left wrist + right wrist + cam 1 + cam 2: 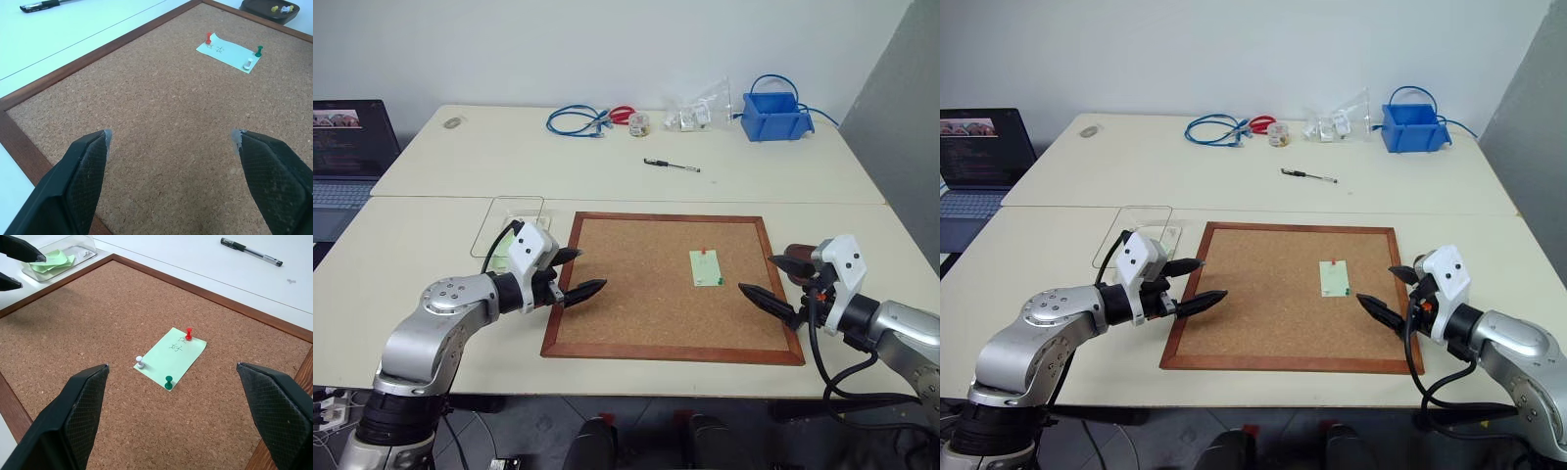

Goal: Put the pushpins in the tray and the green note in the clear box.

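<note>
1. Nothing of the task looks done: the green note (pixel 169 358) lies pinned flat on the cork board (pixel 636 294), right of its middle.
2. Three pushpins stand in it: one red pushpin (pixel 189 333), one green pushpin (pixel 168 382), one white pin (pixel 140 362).
3. One tray (pixel 268 9) sits off the board's right edge, a few pins already in it.
4. One clear box (pixel 58 257) sits off the board's left edge on the bench (pixel 431 225), green slips inside.
5. The left gripper (pixel 573 274) and right gripper (pixel 769 279) hover over opposite board edges, fingers spread, holding nothing.
</note>
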Tool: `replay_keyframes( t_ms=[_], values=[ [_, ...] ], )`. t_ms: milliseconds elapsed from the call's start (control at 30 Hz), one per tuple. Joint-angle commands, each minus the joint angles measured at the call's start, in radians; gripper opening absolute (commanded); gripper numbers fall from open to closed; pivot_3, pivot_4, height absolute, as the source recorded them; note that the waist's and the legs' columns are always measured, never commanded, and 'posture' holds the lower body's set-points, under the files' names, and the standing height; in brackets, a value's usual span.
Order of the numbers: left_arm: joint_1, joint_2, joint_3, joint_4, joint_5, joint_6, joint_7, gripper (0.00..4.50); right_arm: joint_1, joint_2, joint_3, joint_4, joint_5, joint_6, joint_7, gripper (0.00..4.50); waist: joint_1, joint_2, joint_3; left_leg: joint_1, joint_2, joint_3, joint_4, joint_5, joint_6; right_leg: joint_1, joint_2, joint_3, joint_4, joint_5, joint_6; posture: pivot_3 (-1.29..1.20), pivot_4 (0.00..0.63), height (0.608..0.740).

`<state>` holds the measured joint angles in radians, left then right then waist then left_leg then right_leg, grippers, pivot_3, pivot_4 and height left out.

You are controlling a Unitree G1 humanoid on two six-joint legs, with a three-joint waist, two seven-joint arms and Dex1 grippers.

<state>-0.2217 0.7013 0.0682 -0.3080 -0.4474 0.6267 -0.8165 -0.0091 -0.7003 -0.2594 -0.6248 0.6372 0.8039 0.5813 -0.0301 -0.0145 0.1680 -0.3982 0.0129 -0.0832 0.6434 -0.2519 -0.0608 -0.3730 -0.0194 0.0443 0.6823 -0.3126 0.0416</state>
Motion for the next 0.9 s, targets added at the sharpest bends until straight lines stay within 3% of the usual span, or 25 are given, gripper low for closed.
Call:
replay_keyframes(
  t_ms=[33,767,900],
  values=[
    [-0.013,-0.002,0.022,-0.015,-0.004,-0.026,0.004,4.24,-0.007,-0.007,-0.011,-0.017,-0.002,-0.021,-0.003,4.43,0.000,0.000,0.000,0.000,0.000,0.000,0.000,0.000,0.000,0.000,0.000,0.000,0.000,0.000,0.000,0.00,0.150,0.740],
    [-0.030,-0.015,0.017,-0.005,-0.033,-0.023,0.000,4.24,-0.021,0.002,0.013,-0.006,-0.008,-0.031,-0.017,4.43,0.000,0.000,0.000,0.000,0.000,0.000,0.000,0.000,0.000,0.000,0.000,0.000,0.000,0.000,0.000,0.00,0.150,0.740],
    [-0.052,-0.062,-0.022,-0.001,-0.058,-0.035,-0.024,3.58,-0.035,0.017,0.041,0.004,-0.021,-0.043,-0.023,4.50,0.000,0.000,0.000,0.000,0.000,0.000,0.000,0.000,0.000,0.000,0.000,0.000,0.000,0.000,0.000,0.00,0.150,0.740]
  ],
)
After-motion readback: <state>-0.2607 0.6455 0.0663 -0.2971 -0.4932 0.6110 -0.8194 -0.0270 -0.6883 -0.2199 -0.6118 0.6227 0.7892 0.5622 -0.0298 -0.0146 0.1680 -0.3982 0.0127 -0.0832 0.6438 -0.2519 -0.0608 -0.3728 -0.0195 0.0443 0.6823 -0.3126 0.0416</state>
